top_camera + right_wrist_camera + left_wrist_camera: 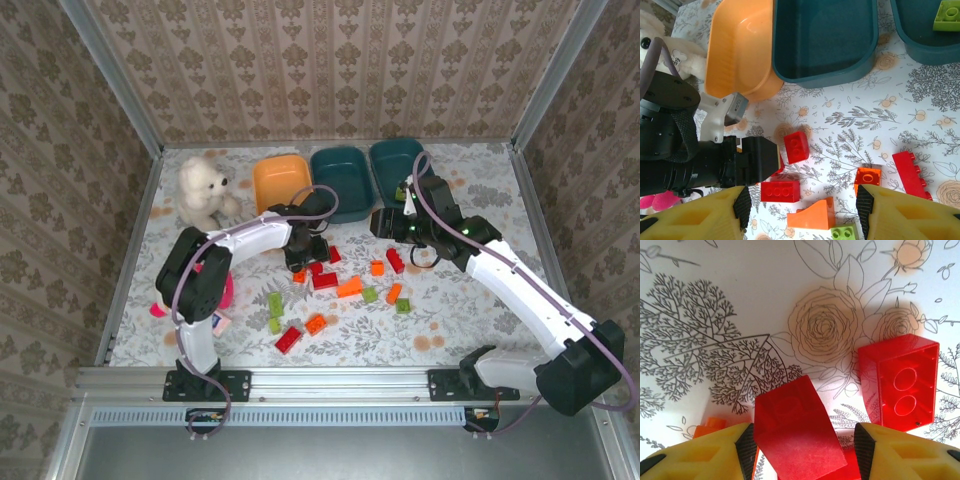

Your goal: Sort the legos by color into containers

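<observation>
The left gripper (802,452) has its yellow, black-padded fingers (695,457) on either side of a red plastic lego brick (795,435) lying on the table. One pad looks to touch it, but I cannot tell whether the brick is truly pinched. Just beside it lies a translucent red brick (900,380), hollow underside up, and an orange brick (712,426) peeks out by the other finger.

The right gripper (803,207) hovers with jaws spread wide and nothing between them. Below it are loose legos: a red square brick (796,146), a red flat brick (781,191), an orange wedge (812,217) and a long red brick (912,175).

Farther back the shallow plastic containers stand side by side: an orange tub (740,45), a dark teal tub (825,35), and a second teal tub (920,45) holding a lime green brick (947,15). Everything rests on a white flower-printed tablecloth (740,285). A white teddy bear (203,190) sits left of the orange tub.
</observation>
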Controlling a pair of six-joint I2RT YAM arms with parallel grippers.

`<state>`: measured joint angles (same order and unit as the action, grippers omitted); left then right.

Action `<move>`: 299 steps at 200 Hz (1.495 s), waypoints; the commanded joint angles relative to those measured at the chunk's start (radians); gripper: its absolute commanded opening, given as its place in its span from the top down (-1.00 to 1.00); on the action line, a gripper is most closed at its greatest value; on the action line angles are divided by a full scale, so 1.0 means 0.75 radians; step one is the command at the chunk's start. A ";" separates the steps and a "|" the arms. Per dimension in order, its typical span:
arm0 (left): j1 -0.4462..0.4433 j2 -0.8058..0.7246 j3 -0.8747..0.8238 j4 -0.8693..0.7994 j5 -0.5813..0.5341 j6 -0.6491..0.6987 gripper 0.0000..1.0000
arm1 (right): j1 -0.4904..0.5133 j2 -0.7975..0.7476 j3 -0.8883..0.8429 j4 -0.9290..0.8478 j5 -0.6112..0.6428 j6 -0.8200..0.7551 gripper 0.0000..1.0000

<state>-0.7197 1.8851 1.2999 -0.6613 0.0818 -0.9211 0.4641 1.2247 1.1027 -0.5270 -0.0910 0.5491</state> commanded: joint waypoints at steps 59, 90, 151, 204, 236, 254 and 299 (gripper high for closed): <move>-0.009 0.080 0.077 -0.115 -0.023 0.003 0.10 | 0.019 -0.140 -0.157 0.248 -0.361 0.004 -0.32; -0.009 0.049 0.071 -0.132 -0.089 0.018 0.26 | 0.019 -0.227 -0.218 0.220 -0.400 0.011 -0.34; -0.003 -0.107 0.165 -0.256 -0.280 0.096 0.42 | 0.019 -0.308 -0.228 0.133 -0.410 0.020 -0.35; 0.153 -0.119 0.395 -0.313 -0.311 0.250 0.44 | 0.046 -0.243 -0.169 0.183 -0.427 0.008 -0.35; 0.291 0.042 0.572 -0.290 -0.268 0.343 0.44 | 0.078 -0.162 -0.098 0.178 -0.388 -0.008 -0.35; 0.342 0.166 0.709 -0.288 -0.239 0.386 0.42 | 0.101 -0.138 -0.064 0.158 -0.330 -0.014 -0.35; 0.448 0.472 1.024 -0.359 -0.163 0.414 0.41 | 0.127 -0.104 -0.015 0.073 -0.182 -0.006 -0.35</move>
<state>-0.4026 2.1647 1.9762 -0.8642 -0.0856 -0.6525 0.5484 1.1305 1.0447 -0.4099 -0.3149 0.5526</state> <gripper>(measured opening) 0.320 0.674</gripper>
